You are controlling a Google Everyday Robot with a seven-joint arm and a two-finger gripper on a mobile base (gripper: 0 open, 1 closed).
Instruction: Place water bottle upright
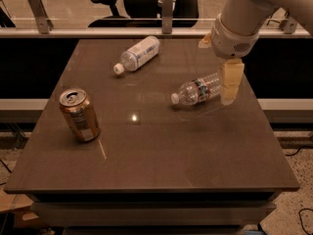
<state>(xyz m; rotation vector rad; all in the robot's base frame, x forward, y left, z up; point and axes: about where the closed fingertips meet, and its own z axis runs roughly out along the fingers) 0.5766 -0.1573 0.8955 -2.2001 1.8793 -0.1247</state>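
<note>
The water bottle (197, 90) lies on its side right of the table's middle. It is clear and ribbed, with a narrow red-and-dark band; its white cap points left. My gripper (230, 84) hangs from the white arm at the upper right. It is right at the bottle's base end, over the table's right side. Its pale finger overlaps the bottle's bottom. I cannot tell whether it touches the bottle.
A second bottle (138, 54) with a wide white label lies on its side at the back of the brown table (146, 151). A gold can (79, 114) stands at the left. A railing and office chairs stand behind the table.
</note>
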